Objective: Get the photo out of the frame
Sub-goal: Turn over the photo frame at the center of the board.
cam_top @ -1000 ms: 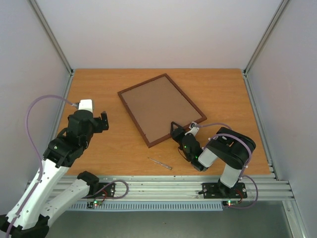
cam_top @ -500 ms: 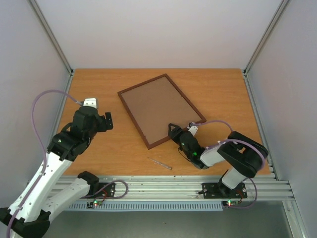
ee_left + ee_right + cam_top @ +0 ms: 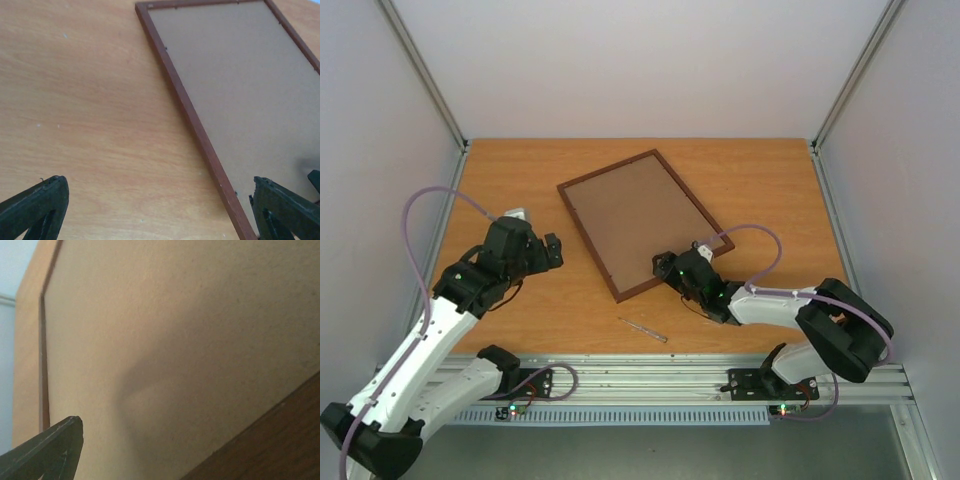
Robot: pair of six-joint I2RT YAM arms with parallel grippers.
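On the table (image 3: 770,190), the frame (image 3: 642,220) lay flat and skewed, its plain brown back turned up and one corner pointing toward the arm bases. I counted one frame. The photo did not show in any view, so I could not say where it sat. A few small dark tabs (image 3: 165,48) dotted the inner side of the long rail in the left wrist view; they were too small to make out further.

The far corner of the frame lay close to the table's far edge. Bare wood lay open to its left, to its right and along the far side. One thin stick (image 3: 642,330) lay near the front edge, apart from the frame's near corner.

Both arms were in view. The left gripper (image 3: 552,252) hovered over bare wood to the left of the frame, near its long rail, with its jaws spread wide. The right gripper (image 3: 665,268) sat low at the near short rail. Its wrist view gave me only one finger (image 3: 50,450) against the brown back, though its jaws were spread, and I could not tell whether it touched the frame.
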